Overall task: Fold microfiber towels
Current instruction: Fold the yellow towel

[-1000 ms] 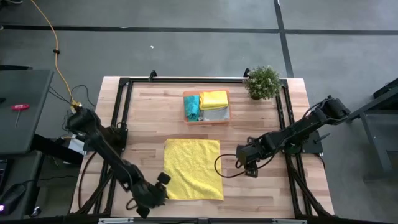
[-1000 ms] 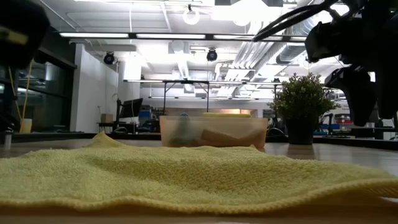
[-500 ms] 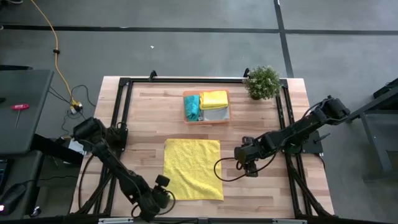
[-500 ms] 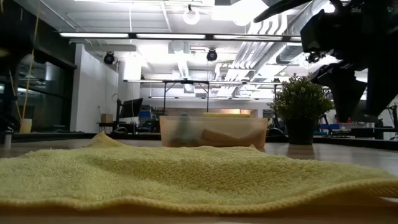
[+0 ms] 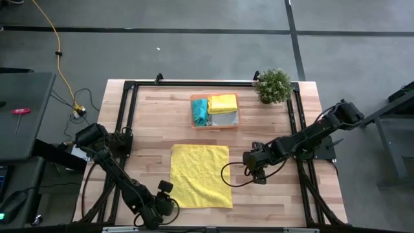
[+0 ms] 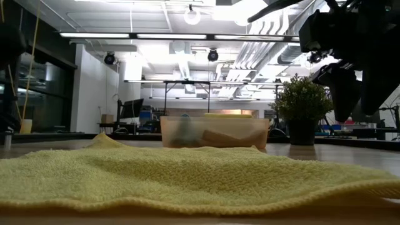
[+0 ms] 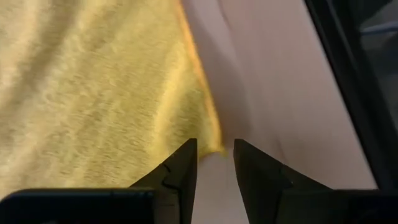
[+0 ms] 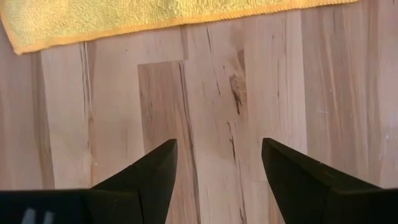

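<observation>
Wooden counter (image 5: 149,116): a yellow towel (image 5: 200,175) is lying spread flat at the front; an orange tray (image 5: 214,111) and a potted plant (image 5: 273,85) are sitting at the back.

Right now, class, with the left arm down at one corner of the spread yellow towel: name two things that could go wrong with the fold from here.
1. The left gripper has its jaws on either side of the very tip of the yellow towel. With so little cloth between them, the corner may slip out.

2. The right gripper is open over bare table, beside the towel's edge, not on it. If only the left side lifts, the fold may come out skewed.
</observation>
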Action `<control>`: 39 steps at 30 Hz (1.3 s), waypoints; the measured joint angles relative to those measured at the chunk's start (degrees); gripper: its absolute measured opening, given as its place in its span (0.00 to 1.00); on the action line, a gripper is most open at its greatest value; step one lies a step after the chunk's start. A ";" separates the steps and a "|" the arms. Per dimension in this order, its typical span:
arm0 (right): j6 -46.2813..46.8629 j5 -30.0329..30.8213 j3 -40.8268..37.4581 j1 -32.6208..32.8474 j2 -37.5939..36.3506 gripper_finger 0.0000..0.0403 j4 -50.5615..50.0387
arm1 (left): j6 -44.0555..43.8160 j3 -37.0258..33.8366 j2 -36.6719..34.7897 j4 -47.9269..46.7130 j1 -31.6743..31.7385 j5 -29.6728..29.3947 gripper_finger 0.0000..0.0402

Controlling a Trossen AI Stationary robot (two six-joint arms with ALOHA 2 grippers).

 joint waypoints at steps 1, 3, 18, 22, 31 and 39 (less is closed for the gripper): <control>0.00 0.00 0.00 0.00 0.00 0.56 -0.02 | 0.01 0.00 0.00 0.10 -0.16 0.57 0.23; 0.00 0.00 0.00 0.00 0.00 0.56 -0.01 | -0.25 0.00 0.27 0.82 -0.20 1.69 0.23; 0.00 -0.35 0.00 0.00 0.00 0.56 0.82 | -1.56 0.04 2.62 1.50 0.47 0.49 0.22; -1.90 -6.69 0.02 0.95 0.33 0.56 7.57 | -1.43 0.04 2.60 1.26 0.45 0.51 0.12; -16.67 -9.96 0.07 8.94 4.70 0.56 23.34 | -1.46 0.04 2.58 1.28 -0.18 1.19 0.01; -19.82 -7.20 2.46 14.78 13.71 0.56 32.83 | -0.87 0.07 2.45 1.54 0.50 5.58 0.00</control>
